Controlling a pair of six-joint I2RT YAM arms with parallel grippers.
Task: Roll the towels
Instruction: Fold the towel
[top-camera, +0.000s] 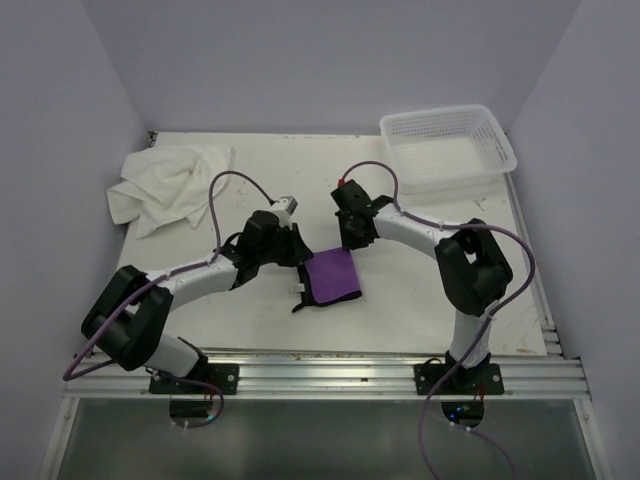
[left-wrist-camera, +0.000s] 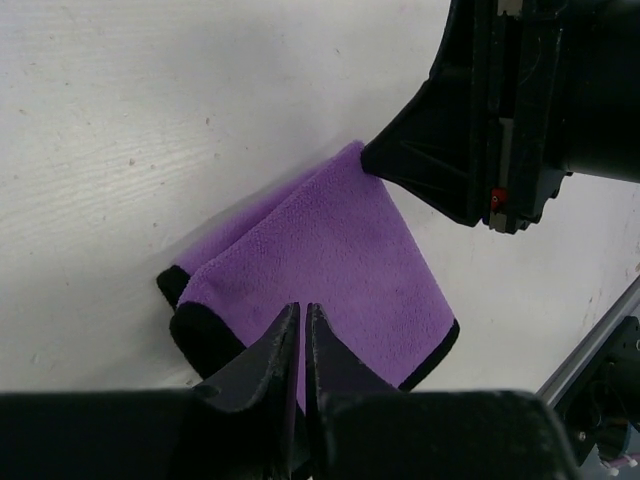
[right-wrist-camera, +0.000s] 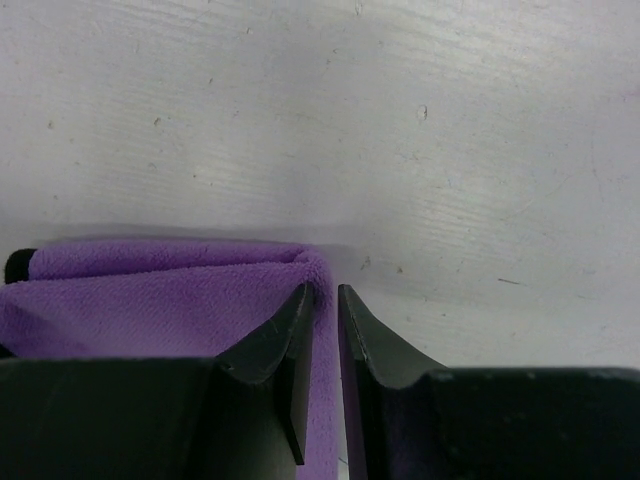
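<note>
The small purple towel (top-camera: 335, 275) with dark edging lies folded double on the table between my two arms. My left gripper (top-camera: 303, 262) is at its left edge, and in the left wrist view (left-wrist-camera: 302, 312) its jaws are nearly shut above the purple towel (left-wrist-camera: 330, 250). My right gripper (top-camera: 350, 245) is at the towel's far corner, and in the right wrist view (right-wrist-camera: 326, 292) its jaws are nearly closed, at the folded edge of the purple towel (right-wrist-camera: 150, 290). The large white towel (top-camera: 165, 185) lies crumpled at the back left, away from both grippers.
A white perforated plastic basket (top-camera: 447, 147) stands at the back right corner. The right arm's gripper body (left-wrist-camera: 500, 110) fills the upper right of the left wrist view. A metal rail (top-camera: 330, 370) runs along the table's near edge.
</note>
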